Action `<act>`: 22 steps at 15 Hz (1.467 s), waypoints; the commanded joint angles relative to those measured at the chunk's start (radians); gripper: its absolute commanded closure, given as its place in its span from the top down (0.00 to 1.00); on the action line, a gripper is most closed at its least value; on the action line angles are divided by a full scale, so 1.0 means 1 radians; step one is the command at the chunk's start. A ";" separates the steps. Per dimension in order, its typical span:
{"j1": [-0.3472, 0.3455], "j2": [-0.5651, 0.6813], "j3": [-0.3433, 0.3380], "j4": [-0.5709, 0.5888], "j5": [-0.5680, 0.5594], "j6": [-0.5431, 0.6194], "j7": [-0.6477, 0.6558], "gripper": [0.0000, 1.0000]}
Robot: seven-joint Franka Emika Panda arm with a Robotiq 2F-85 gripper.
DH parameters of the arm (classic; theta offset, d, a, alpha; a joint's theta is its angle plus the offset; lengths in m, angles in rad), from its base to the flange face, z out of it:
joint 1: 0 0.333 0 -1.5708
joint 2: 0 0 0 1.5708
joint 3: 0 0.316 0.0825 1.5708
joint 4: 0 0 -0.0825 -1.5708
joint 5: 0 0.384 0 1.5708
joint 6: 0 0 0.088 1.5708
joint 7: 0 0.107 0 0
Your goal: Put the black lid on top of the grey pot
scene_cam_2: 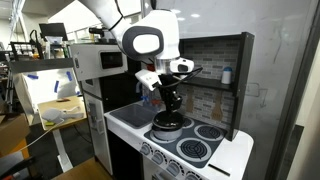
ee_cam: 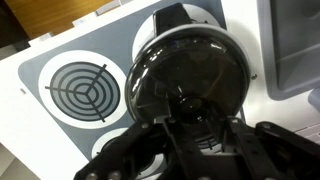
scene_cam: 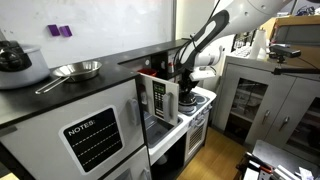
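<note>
Reaching steeply down over the toy stove (scene_cam_2: 190, 146), the arm (scene_cam: 205, 35) had its fingers (ee_cam: 150, 140) pinched narrow on the knob of one black lid (ee_cam: 185, 70), which covered one grey pot (scene_cam_2: 167, 126) on a burner.

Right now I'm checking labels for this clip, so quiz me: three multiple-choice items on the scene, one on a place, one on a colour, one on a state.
1. Where does the grey pot stand?
A. on the stove top
B. on the dark counter
C. on the floor

2. What colour is the lid?
A. red
B. black
C. yellow

3. How is the gripper?
A. open, clear of the lid
B. out of view
C. shut on the lid

Answers:
1 A: the pot sits on a burner of the white stove.
2 B: the wrist view shows a dark, glossy dome.
3 C: it clamps the lid's centre in the wrist view.
</note>
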 commanded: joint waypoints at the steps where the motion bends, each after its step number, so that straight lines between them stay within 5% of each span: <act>1: -0.035 0.021 0.037 0.024 0.027 0.008 -0.036 0.08; 14: -0.029 0.005 0.043 0.007 0.020 0.012 -0.023 0.08; 16: -0.026 0.006 0.043 0.007 0.016 0.009 -0.020 0.59; 18: -0.026 0.006 0.045 0.006 0.015 0.006 -0.020 0.63; 22: -0.025 0.007 0.044 0.004 0.010 0.004 -0.018 0.89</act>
